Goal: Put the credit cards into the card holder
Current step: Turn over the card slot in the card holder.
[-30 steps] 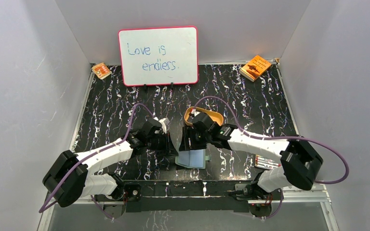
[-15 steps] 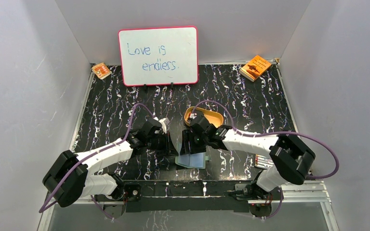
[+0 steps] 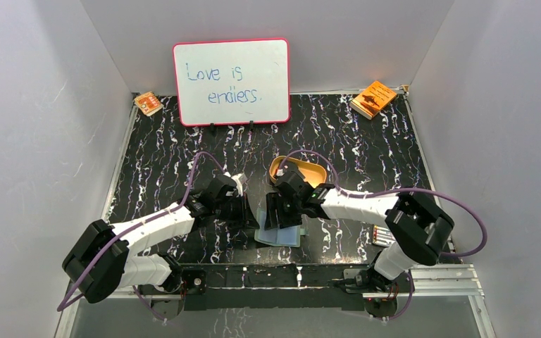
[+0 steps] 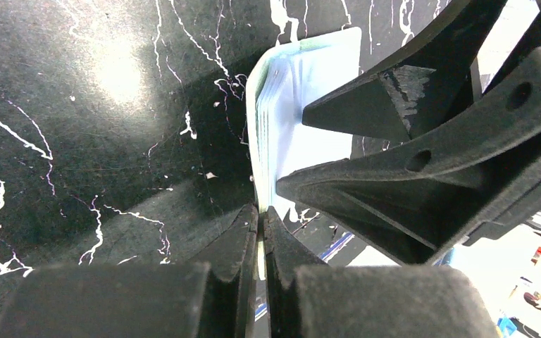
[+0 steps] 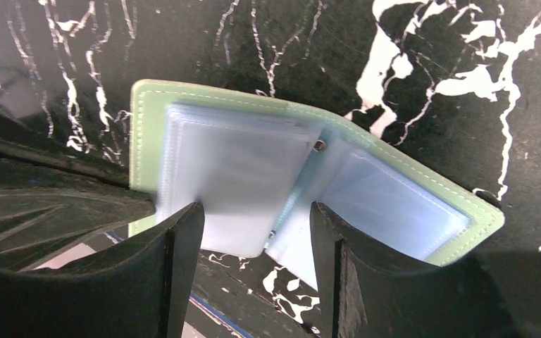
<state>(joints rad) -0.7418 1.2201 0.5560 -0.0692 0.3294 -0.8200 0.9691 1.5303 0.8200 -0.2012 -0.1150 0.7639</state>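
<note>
The card holder (image 3: 280,234) lies open near the table's front edge, sage-green outside with pale blue pockets inside. My left gripper (image 3: 251,215) is shut on its left cover edge, which shows as a thin pale strip between the fingers in the left wrist view (image 4: 260,229). My right gripper (image 3: 280,214) is open and empty just over the open card holder (image 5: 366,190), its fingers (image 5: 179,260) straddling the clear pocket leaves by the spine. I cannot make out any dark credit cards.
A tan-gold oval tray (image 3: 308,170) sits just behind the right gripper. A whiteboard (image 3: 231,81) stands at the back, with orange booklets at the back left (image 3: 148,103) and back right (image 3: 373,98). A small striped object (image 3: 384,236) lies by the right arm's base.
My right gripper has shifted slightly left and lower over the card holder, and the right elbow has swung inward. The left arm has not moved.
</note>
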